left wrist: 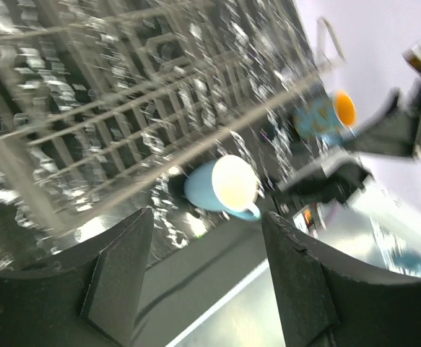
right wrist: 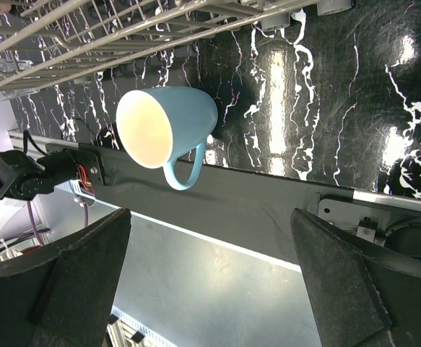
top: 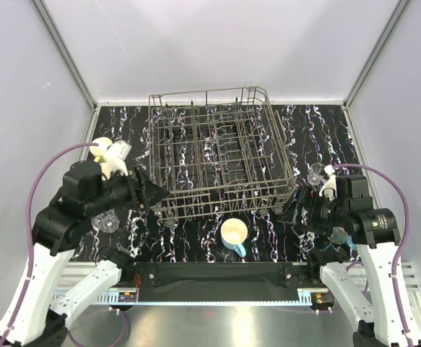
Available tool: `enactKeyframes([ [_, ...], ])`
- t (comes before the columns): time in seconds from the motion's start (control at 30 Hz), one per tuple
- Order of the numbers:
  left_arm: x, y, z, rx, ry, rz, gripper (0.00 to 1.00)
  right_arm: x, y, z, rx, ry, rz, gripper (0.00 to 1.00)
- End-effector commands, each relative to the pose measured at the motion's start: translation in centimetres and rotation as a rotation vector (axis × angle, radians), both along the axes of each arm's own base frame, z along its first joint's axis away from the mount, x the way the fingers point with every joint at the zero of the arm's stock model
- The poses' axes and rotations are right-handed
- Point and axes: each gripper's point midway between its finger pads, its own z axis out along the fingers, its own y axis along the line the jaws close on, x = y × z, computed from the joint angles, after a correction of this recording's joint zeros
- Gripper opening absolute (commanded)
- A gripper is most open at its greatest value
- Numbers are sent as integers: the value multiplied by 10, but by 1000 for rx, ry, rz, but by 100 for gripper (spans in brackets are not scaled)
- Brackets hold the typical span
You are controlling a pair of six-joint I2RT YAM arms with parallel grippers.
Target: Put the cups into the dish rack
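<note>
Fingers of the right end effector (right wrist: 210, 217) stood at their widest and held nothing. The left end effector (left wrist: 206, 215) was also parted and empty, its opening narrower than the right one's.

Between the two, on the black white-veined table (top: 318, 130), stood the light blue ceramic mug with a cream interior (top: 234, 233). It was upright, mouth up, with its vertical axis square to the table and its handle turned toward the near edge. The mug lay to the right of the left end effector and to the left of the right one. By the overhead view, the right end effector was judged the nearer of the two. Its wrist camera showed the mug ahead of the open fingers, offset toward the left-hand finger.

Just beyond the mug ran the near wall of the large dark grey wire dish rack (top: 217, 204). No cup was visible inside it.

Farther out, a yellow mug (top: 102, 147) sat left of the rack. A teal-blue mug with an orange interior (left wrist: 327, 116) sat near the right arm.

The coming approach would therefore run inward from the right, closing across the mug body rather than the handle.
</note>
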Motion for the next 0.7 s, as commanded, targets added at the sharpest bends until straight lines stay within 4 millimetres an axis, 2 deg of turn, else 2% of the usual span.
enactKeyframes([
  [0.0, -6, -27, 31, -48, -93, -145, 66, 10, -1, 10, -14, -62, 8, 100],
  [0.03, -4, -32, 32, -41, -100, -154, 66, 11, -1, 10, -16, -58, 8, 100],
  [0.07, -12, -45, 32, -34, -99, -216, 65, 12, -1, 10, -17, -54, 8, 100],
  [0.13, -8, -57, 34, 9, -97, -213, 66, 13, -1, 10, -20, -47, 7, 100],
  [0.17, -25, -72, 35, 17, -108, -288, 66, 13, -2, 10, -24, -47, 10, 100],
  [0.2, -30, -80, 36, 23, -115, -308, 66, 14, -2, 11, -26, -50, 6, 100],
  [0.23, -25, -91, 35, 48, -118, -290, 66, 15, -3, 10, -30, -49, 4, 100],
  [0.27, -46, -107, 34, 52, -116, -376, 66, 15, -4, 11, -35, -53, -3, 100],
  [0.3, -48, -114, 36, 68, -130, -373, 66, 16, -5, 11, -41, -54, -11, 100],
  [0.33, -45, -123, 28, 109, -131, -355, 66, 15, -6, 10, -45, -51, -20, 100],
  [0.37, -58, -130, 24, 130, -135, -393, 66, 16, -9, 9, -59, -50, -33, 100],
  [0.43, -60, -139, 17, 155, -140, -379, 66, 15, -12, 9, -69, -52, -53, 100],
  [0.53, -81, -162, -11, 193, -114, -428, 65, 14, -16, 6, -79, -46, -92, 100],
  [0.6, -87, -176, -42, 260, -80, -434, 63, 13, -17, 5, -83, -45, -102, 100],
  [0.67, -95, -188, -57, 274, -58, -416, 57, 15, -18, 5, -78, -42, -122, 100],
])
